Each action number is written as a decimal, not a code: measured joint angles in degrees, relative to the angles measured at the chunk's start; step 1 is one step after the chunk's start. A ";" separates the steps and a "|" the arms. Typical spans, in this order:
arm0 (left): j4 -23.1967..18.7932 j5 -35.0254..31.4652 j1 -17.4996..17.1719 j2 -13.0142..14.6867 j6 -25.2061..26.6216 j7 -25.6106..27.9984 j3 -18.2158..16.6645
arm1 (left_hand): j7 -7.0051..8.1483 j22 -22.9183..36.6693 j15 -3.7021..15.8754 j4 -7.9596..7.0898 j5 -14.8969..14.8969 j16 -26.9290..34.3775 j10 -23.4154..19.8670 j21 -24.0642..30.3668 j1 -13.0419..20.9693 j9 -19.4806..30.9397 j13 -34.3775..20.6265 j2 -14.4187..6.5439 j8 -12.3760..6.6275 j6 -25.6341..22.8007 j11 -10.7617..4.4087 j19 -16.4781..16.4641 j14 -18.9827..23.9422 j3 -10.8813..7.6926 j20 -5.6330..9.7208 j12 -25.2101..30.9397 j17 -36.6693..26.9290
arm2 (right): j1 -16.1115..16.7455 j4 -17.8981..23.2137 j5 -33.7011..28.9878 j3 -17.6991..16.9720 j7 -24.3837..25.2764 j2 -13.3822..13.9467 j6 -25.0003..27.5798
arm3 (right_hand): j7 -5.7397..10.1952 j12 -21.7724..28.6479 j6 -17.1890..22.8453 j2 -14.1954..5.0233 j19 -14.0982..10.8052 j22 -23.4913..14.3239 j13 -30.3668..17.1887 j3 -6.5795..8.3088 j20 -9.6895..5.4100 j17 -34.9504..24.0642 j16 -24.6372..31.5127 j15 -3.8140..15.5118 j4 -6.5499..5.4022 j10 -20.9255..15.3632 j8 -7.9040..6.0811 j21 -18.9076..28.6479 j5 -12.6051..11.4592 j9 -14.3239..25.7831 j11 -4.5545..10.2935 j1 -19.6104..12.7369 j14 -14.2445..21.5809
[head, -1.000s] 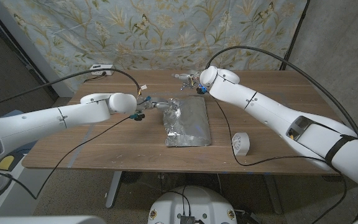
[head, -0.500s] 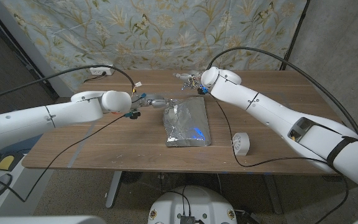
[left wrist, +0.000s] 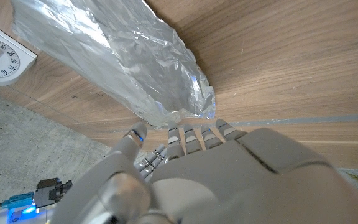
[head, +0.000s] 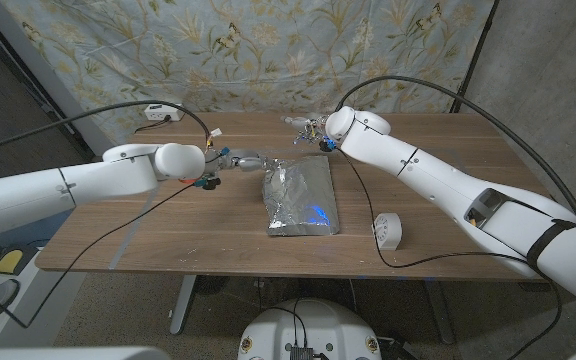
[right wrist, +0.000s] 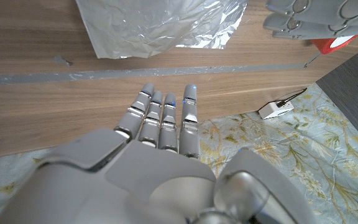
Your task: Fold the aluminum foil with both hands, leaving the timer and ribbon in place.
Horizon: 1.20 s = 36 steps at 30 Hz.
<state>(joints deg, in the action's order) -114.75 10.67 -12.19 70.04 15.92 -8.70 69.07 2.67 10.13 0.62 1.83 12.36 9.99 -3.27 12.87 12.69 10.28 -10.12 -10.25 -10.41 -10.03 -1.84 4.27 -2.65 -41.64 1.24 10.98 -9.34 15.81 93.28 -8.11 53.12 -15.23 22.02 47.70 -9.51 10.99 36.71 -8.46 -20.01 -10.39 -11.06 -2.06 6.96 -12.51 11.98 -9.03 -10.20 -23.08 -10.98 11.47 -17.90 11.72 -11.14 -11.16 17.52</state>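
Lying folded near the middle of the wooden bench [head: 168, 235], the aluminum foil [head: 300, 196] forms a long crinkled packet with a small blue glint on its surface. The left hand [head: 249, 160] sits just beside the foil's far left corner; in the left wrist view its fingertips [left wrist: 194, 132] reach right up to the crumpled foil edge, but the hand is open and does not pinch it. The right hand [head: 306, 127] hovers beyond the foil's far edge, apart from it; the right wrist view shows its fingers [right wrist: 166, 118] straight, close together and holding nothing, with bare wood between them and the foil. The white timer [head: 388, 230] stands to the right of the foil's near end, well apart from both hands, its dial visible in the left wrist view. A white power strip [head: 155, 114] rests on the bench's far left corner, far from the foil. A floral cloth [head: 268, 50] hangs behind the bench.
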 measured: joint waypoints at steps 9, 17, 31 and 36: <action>1.70 -1.10 0.76 -1.62 -1.38 0.15 -0.03 | 0.00 0.00 0.00 0.24 0.00 0.00 0.00 0.00 0.00 0.00 0.00 0.00 0.00 0.00 0.00 -0.09 0.00 0.24 0.09 0.00 0.00 | 0.05 -0.32 0.53 -0.26 0.16 0.10 0.31 | 0.31 0.00 -0.31 0.39 0.00 0.00 0.00 0.00 0.00 0.00 0.00 0.00 0.00 0.00 0.00 0.00 -0.34 0.01 0.00 0.39 0.00; 4.63 -2.65 1.59 -4.64 -3.34 -0.08 0.00 | 0.00 0.00 0.00 0.23 0.00 0.00 0.00 0.00 0.22 -0.01 0.00 -0.22 0.00 0.00 0.00 -0.09 0.00 0.24 0.10 0.00 0.00 | 0.30 -0.38 0.99 -0.60 0.33 0.32 0.49 | 0.31 0.00 -0.30 0.29 0.00 0.00 0.00 -0.01 0.00 -0.01 0.00 0.22 0.01 0.31 0.00 0.00 -0.56 0.01 0.31 0.60 -0.22; 9.48 -4.57 2.25 -8.93 -6.44 -0.99 0.97 | 0.00 0.00 0.01 0.47 0.00 0.00 -0.13 0.00 0.44 -0.01 0.00 0.00 0.00 0.00 -0.13 -0.09 -0.01 0.48 0.09 0.00 0.00 | 0.90 -0.25 1.90 -1.41 0.93 0.73 0.78 | 0.82 0.00 -0.82 0.37 0.00 -0.01 0.00 -0.32 0.00 -0.01 0.00 0.21 0.32 0.30 0.00 0.00 -0.76 -0.28 0.31 0.97 -0.21; 10.82 -5.73 2.25 -10.06 -6.93 -1.24 1.78 | 0.00 0.00 0.31 0.47 0.00 0.00 -0.35 -0.44 0.44 -0.01 0.00 0.00 0.00 0.00 -0.35 -0.09 0.30 0.48 0.09 0.00 0.00 | 1.08 -0.25 2.27 -1.74 1.16 0.87 0.71 | 1.02 0.00 -1.02 0.27 0.00 -0.01 0.00 -0.32 0.00 -0.01 0.00 0.21 0.32 0.30 0.00 0.00 -0.97 -0.27 0.31 1.07 -0.21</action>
<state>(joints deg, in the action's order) -103.93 4.94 -9.95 59.97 8.99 -9.94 70.85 2.67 10.13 0.93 2.30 12.36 9.99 -3.61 12.43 13.13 10.27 -10.11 -10.26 -10.41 -10.03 -2.18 4.19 -2.34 -41.16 1.34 10.98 -9.34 16.89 93.03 -5.84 51.39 -14.07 22.88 48.41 -8.49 10.99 35.69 -8.19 -20.02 -10.40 -11.06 -2.38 6.96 -12.52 11.98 -8.82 -9.88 -22.78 -10.98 11.47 -18.87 11.45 -10.83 -10.09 17.31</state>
